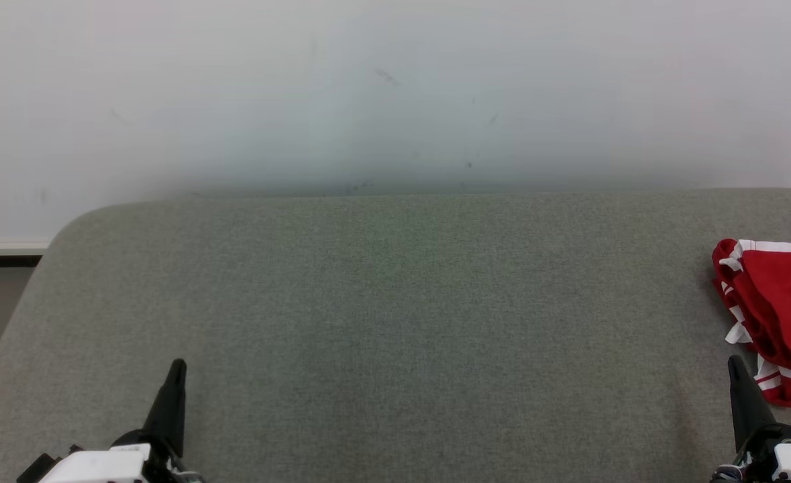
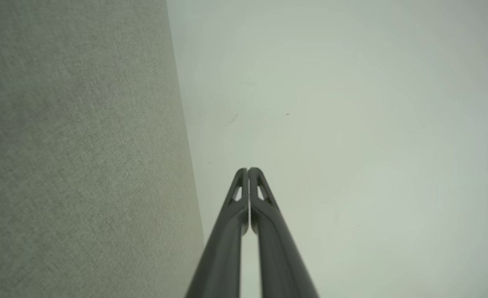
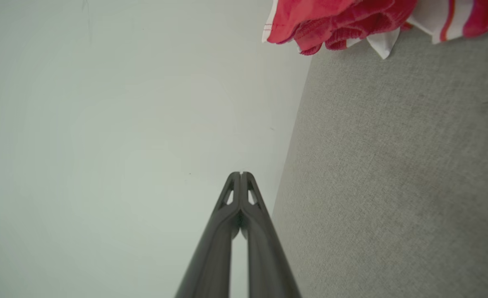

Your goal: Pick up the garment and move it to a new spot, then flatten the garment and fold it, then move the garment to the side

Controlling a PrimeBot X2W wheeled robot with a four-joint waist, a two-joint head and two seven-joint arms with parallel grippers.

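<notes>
I see a bright red jersey shirt with white striped trim (image 1: 781,302) lying at the far right edge of the grey fabric-covered tabletop (image 1: 395,302), folded. I judge every step is done. My left pincer (image 1: 177,365) and right pincer (image 1: 734,362) rest low, both closed and empty. The right wrist view adds the shirt's rumpled hem (image 3: 335,25); the left wrist view gives bare cloth and wall

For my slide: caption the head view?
Folded red garment beside shut right gripper on grey table.
</notes>
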